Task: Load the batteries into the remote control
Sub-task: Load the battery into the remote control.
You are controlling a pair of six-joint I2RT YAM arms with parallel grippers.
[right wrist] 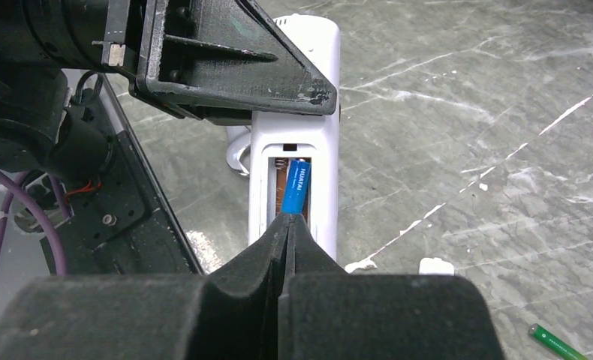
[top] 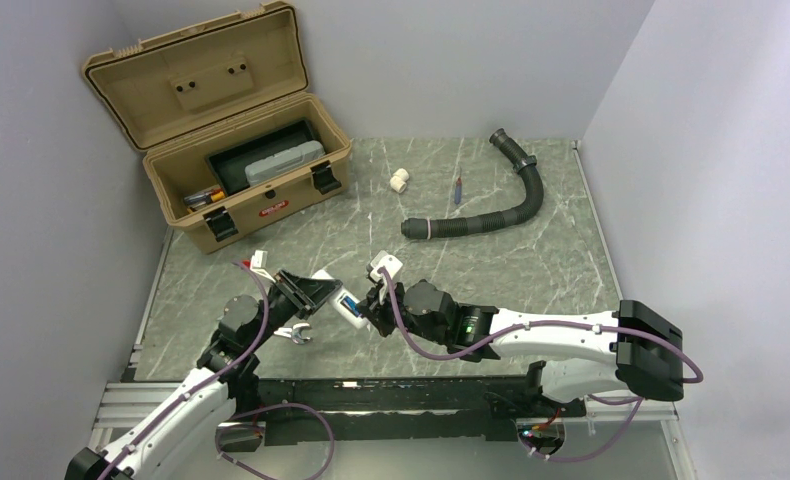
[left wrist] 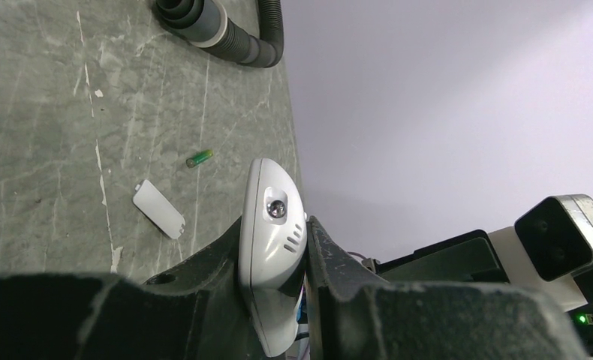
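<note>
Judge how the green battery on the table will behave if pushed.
The green battery is a slim cylinder lying on its side on the table, so a nudge would likely roll it. It looks small and smooth, so probably light and apt to slip.

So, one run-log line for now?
left gripper: shut on remote control | right gripper: shut, at blue battery | green battery: on table

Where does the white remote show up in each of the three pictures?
Top external: remote control just below and left of centre.
Left wrist: bottom centre, nose pointing up.
Right wrist: centre, bay open, blue battery inside.
Shared landmark: the left end effector clamping it.
</note>
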